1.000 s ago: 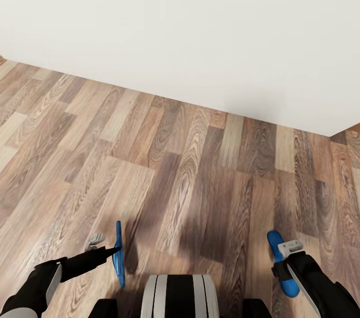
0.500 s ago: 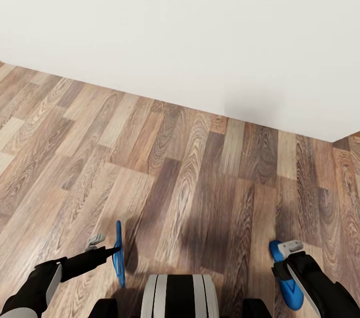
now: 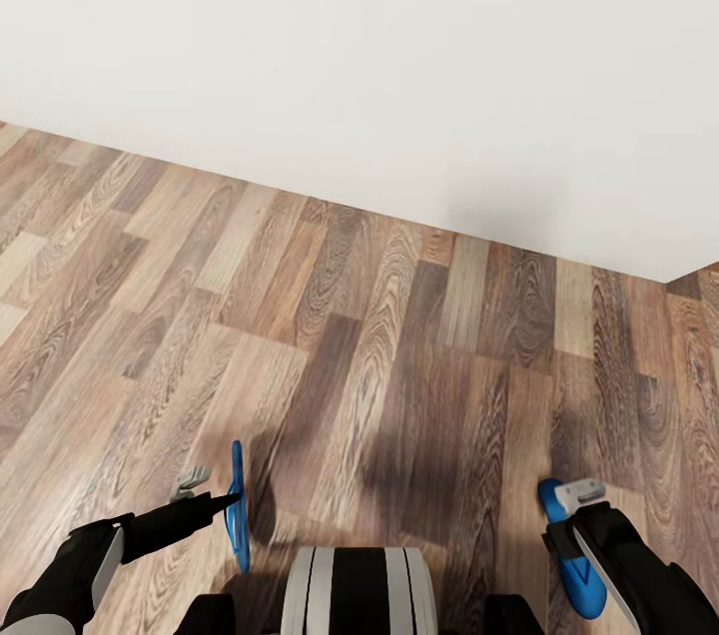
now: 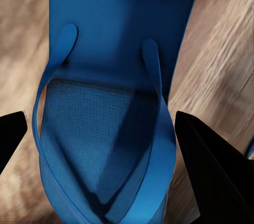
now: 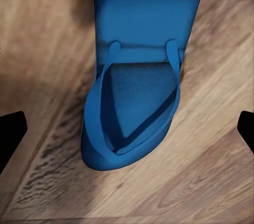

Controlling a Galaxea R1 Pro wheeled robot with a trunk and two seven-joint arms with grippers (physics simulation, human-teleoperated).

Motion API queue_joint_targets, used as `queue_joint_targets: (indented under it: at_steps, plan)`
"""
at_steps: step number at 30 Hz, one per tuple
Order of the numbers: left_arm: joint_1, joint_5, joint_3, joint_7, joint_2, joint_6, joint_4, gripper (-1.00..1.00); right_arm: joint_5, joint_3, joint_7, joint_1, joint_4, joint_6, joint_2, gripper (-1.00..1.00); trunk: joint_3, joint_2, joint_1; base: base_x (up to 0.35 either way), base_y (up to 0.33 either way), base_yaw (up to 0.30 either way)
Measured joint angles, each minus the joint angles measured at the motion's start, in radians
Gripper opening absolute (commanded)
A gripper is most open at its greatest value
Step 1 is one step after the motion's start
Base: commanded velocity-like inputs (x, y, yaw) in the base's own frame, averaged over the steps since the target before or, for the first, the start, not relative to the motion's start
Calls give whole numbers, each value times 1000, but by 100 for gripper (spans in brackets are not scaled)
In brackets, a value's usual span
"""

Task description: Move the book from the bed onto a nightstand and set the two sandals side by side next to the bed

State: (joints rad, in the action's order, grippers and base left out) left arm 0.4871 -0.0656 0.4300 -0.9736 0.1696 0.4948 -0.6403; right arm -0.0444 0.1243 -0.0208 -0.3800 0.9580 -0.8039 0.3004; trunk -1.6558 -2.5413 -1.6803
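Observation:
I face a white wall (image 3: 399, 46) in the bedroom, above a wood-plank floor (image 3: 330, 345). One blue sandal (image 3: 238, 510) hangs edge-on at the lower left, with my left gripper (image 3: 215, 492) shut on it. In the left wrist view this sandal (image 4: 106, 129) spans the gap between the dark fingers (image 4: 211, 176). The other sandal (image 3: 571, 550) lies flat on the floor under my right gripper (image 3: 571, 507). In the right wrist view that sandal (image 5: 140, 97) sits between wide-open fingers (image 5: 10, 134) that do not touch it. The book, the bed and the nightstand are out of view.
The wall runs across the whole upper view and ends at a corner on the right (image 3: 667, 281). Bare plank floor lies between it and my base (image 3: 355, 590).
The whole view slid down a little. The right sandal now shows lower relative to the right gripper than a second ago. The left gripper and its sandal look the same.

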Motion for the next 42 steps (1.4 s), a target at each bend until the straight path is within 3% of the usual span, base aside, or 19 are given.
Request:
queue_joint_targets:
  at_steps: [12, 15, 19, 24, 30, 38, 42]
  plan:
    - [0, 1, 0, 0, 0, 0, 0, -100, -1, -7, 0, 0, -2, 83, 1, 100, -8, -1, -1, 0, 0, 0]
    - [0, 0, 0, 0, 0, 0, 0, -100, -1, -7, -1, 0, -2, 89, 1, 100, -19, -1, -2, 0, 0, 0]
    - [0, 0, -1, 0, 0, 0, 0, -100, -1, -6, -1, 0, -1, 90, 1, 100, -35, -2, -4, 0, 0, 0]
    - [0, 1, -1, 0, 0, 0, 0, -100, -1, -7, -1, 0, -2, 90, 1, 100, -35, -2, -4, 0, 0, 0]
    - [1, 12, 0, 0, 0, 8, -1, -100, -1, -6, -1, 0, -1, 90, 1, 100, -58, -4, -7, 0, 0, 0]
    - [1, 4, -4, -58, 11, 12, -37, -100, -1, -4, -1, 0, -1, 91, 1, 100, -89, -5, -10, 0, 0, 0]
    - [1, 3, -3, -58, 11, 12, -37, -100, -1, -3, -1, 0, -1, 90, 1, 100, -89, -5, -10, 0, 0, 0]
